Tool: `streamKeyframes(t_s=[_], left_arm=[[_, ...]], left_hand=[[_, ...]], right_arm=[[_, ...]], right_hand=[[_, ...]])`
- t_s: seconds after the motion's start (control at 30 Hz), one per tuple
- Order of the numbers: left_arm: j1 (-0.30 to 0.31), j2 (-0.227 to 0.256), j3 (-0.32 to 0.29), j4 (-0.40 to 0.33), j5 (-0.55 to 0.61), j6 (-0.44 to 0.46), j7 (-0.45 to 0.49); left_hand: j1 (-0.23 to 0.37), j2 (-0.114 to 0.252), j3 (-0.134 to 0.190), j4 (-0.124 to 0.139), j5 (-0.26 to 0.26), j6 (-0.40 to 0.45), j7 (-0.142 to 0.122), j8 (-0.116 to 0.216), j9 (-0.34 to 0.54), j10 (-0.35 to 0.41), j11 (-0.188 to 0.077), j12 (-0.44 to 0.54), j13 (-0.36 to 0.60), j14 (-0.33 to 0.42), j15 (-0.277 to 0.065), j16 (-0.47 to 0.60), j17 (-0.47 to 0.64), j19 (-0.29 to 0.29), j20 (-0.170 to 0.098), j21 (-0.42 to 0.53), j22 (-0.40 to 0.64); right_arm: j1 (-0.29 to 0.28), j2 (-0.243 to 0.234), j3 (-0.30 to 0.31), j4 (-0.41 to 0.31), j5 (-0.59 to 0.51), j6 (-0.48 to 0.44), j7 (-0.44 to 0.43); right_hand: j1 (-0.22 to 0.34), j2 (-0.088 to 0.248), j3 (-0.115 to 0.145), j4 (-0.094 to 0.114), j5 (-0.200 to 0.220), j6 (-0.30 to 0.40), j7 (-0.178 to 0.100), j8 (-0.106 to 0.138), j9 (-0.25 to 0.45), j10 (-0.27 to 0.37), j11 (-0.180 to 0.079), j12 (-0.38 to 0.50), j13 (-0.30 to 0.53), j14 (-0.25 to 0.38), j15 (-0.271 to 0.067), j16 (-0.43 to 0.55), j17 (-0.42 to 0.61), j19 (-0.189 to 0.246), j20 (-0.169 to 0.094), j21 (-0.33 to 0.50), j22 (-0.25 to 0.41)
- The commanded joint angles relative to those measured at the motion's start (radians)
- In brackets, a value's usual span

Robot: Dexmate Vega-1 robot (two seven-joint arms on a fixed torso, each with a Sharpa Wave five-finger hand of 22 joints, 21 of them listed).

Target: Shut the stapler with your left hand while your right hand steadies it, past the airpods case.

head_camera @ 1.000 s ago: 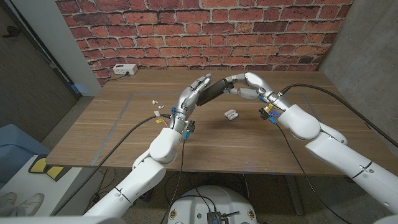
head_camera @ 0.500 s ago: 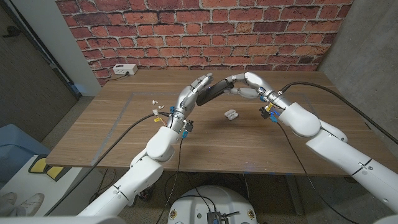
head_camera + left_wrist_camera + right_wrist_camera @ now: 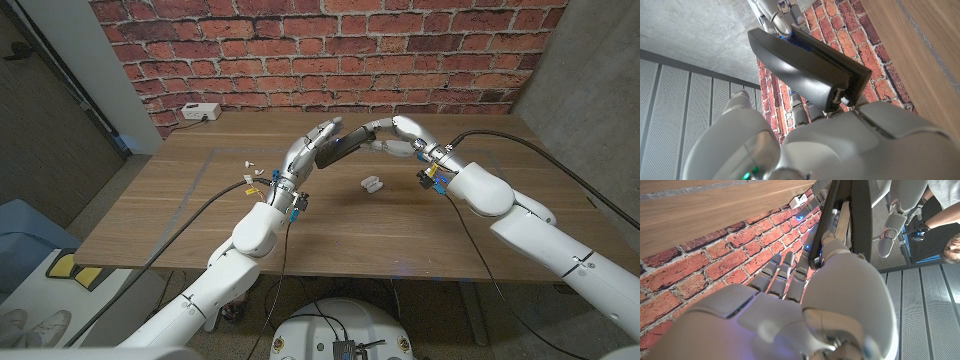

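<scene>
Stapler (image 3: 345, 144) raised near the table's (image 3: 200, 215) far edge, gripped by right hand (image 3: 392, 135); left hand (image 3: 312, 143) fingers spread against its other end.

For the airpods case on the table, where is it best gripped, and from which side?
Probably from above, pinching across the narrow sides of the airpods case. It is small and low on the table, with bare wood around it, nearer the robot than the stapler. Finer shape is too small to tell.
</scene>
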Motion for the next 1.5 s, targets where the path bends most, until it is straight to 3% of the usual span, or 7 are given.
streamKeyframes(t_s=[0.03, 0.37, 0.5, 0.83, 1.1, 1.33, 1.5], left_arm=[[-0.002, 0.02, -0.007, -0.013, -0.006, 0.055, -0.002], [-0.017, 0.038, -0.003, -0.025, 0.021, 0.09, 0.002], [-0.029, 0.054, 0.001, -0.029, 0.043, 0.095, -0.008], [-0.029, 0.102, -0.018, -0.058, 0.083, 0.114, -0.012], [-0.029, 0.13, -0.028, -0.077, 0.087, 0.142, -0.022], [-0.028, 0.149, -0.034, -0.098, 0.09, 0.165, -0.026], [-0.021, 0.171, -0.045, -0.125, 0.102, 0.187, -0.021]], left_hand=[[-0.01, 0.0, -0.004, 0.0, 0.006, 0.0, 0.013, 0.003, -0.001, -0.007, 0.0, 0.004, 0.0, -0.008, 0.003, -0.001, 0.0, -0.004, 0.006, -0.001, 0.004], [-0.009, -0.002, -0.003, -0.008, 0.01, 0.033, 0.037, 0.016, -0.004, 0.022, 0.0, 0.019, 0.0, -0.013, 0.007, -0.003, -0.003, -0.003, 0.01, -0.006, 0.004], [0.002, -0.006, -0.001, -0.018, 0.011, 0.046, 0.034, 0.02, -0.005, 0.022, -0.007, 0.02, 0.001, -0.032, 0.008, -0.01, -0.006, -0.014, 0.01, -0.012, 0.004], [0.017, -0.021, -0.003, -0.041, 0.013, 0.009, 0.028, 0.005, -0.005, -0.051, -0.004, -0.004, 0.001, -0.118, 0.026, -0.026, -0.01, -0.056, 0.011, -0.037, 0.003], [0.024, -0.021, -0.001, -0.05, 0.014, -0.029, 0.046, -0.006, -0.004, -0.076, 0.002, -0.008, 0.002, -0.149, 0.037, -0.026, -0.01, -0.076, 0.014, -0.05, 0.003], [0.028, -0.019, 0.001, -0.054, 0.013, -0.006, 0.067, 0.007, -0.002, -0.074, -0.002, -0.003, 0.002, -0.159, 0.043, -0.022, -0.011, -0.082, 0.016, -0.055, 0.003], [0.028, -0.018, 0.002, -0.055, 0.013, 0.005, 0.063, 0.014, 0.001, -0.068, -0.008, 0.002, 0.003, -0.166, 0.044, -0.02, -0.011, -0.087, 0.017, -0.058, 0.003]], right_arm=[[0.015, 0.0, -0.009, 0.0, -0.011, -0.01, 0.006], [0.039, 0.008, -0.028, 0.009, -0.022, -0.018, 0.018], [0.047, 0.008, -0.031, 0.014, -0.021, -0.021, 0.023], [0.058, 0.002, -0.035, 0.02, -0.01, -0.019, 0.04], [0.068, -0.005, -0.046, 0.005, -0.025, -0.031, 0.051], [0.075, -0.009, -0.05, 0.001, -0.035, -0.036, 0.057], [0.076, -0.014, -0.048, 0.004, -0.031, -0.035, 0.063]], right_hand=[[0.001, 0.011, 0.008, 0.002, -0.009, -0.009, -0.005, 0.011, 0.009, 0.057, -0.063, -0.006, 0.008, -0.006, -0.19, 0.003, 0.006, -0.004, -0.001, -0.004, 0.001], [0.001, 0.011, 0.013, 0.005, -0.025, -0.013, -0.011, 0.016, 0.017, 0.056, -0.067, -0.009, 0.019, -0.018, -0.19, 0.002, 0.007, -0.009, 0.004, -0.011, 0.001], [0.0, 0.011, 0.014, 0.006, -0.029, -0.014, -0.014, 0.016, 0.019, 0.056, -0.068, -0.01, 0.022, -0.019, -0.189, 0.003, 0.008, -0.01, 0.003, -0.013, 0.001], [-0.001, 0.011, 0.02, 0.01, -0.042, -0.015, -0.016, 0.02, 0.024, 0.054, -0.069, -0.014, 0.034, -0.024, -0.19, 0.006, 0.01, -0.008, 0.005, -0.018, 0.002], [-0.001, 0.011, 0.023, 0.011, -0.048, -0.014, -0.018, 0.021, 0.025, 0.055, -0.072, -0.016, 0.042, -0.024, -0.19, 0.01, 0.012, -0.006, 0.005, -0.021, 0.002], [-0.001, 0.009, 0.025, 0.012, -0.053, -0.015, -0.021, 0.022, 0.026, 0.056, -0.071, -0.018, 0.048, -0.025, -0.19, 0.012, 0.013, -0.004, 0.006, -0.024, 0.002], [-0.002, 0.009, 0.027, 0.012, -0.056, -0.021, -0.023, 0.023, 0.032, 0.053, -0.071, -0.021, 0.054, -0.028, -0.19, 0.013, 0.013, -0.007, 0.003, -0.027, 0.002]])
